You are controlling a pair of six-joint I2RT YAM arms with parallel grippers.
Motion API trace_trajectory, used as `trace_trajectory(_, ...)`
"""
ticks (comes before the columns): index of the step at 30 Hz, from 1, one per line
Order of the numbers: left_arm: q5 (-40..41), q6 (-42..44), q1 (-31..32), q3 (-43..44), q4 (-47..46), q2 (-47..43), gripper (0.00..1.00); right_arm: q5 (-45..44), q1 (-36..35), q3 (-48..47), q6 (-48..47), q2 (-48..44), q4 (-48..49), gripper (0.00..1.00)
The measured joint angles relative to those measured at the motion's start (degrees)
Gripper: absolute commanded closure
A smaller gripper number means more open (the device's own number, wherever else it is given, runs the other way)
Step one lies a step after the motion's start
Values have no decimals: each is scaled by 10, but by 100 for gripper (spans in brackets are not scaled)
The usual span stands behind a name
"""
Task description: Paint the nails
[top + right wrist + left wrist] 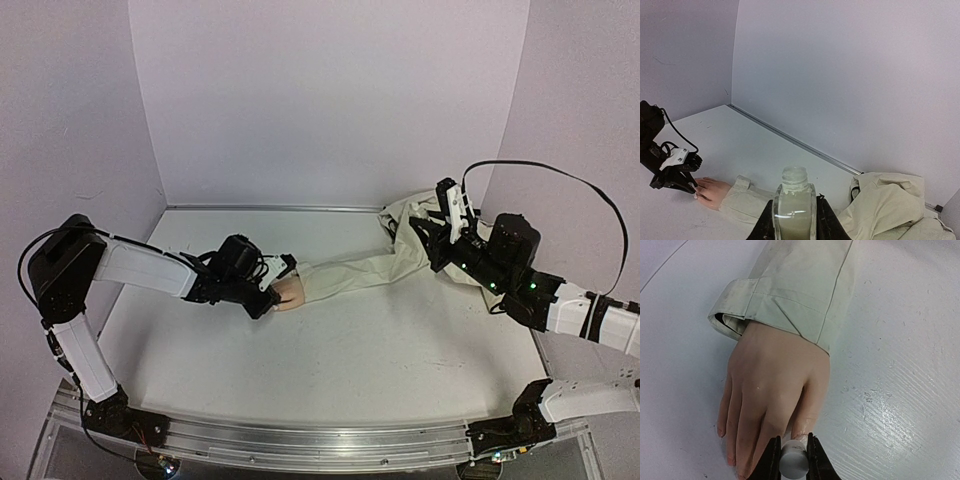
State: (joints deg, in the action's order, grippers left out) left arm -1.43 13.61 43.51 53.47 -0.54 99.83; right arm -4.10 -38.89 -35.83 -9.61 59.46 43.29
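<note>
There are two robot arms, the left arm and the right arm, and two grippers, the left gripper and the right gripper. There is one fake hand, one beige sleeve, one open bottle, one white round cap and one table.
</note>
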Motion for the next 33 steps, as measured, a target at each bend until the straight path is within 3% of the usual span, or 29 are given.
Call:
trace_trajectory(18,57,0,0,-34,-5,-19,100,0,0,0,0,0,0,100)
trace_trajectory(33,17,-1,9,-37,-6,-62,100,0,0,0,2,0,0,100)
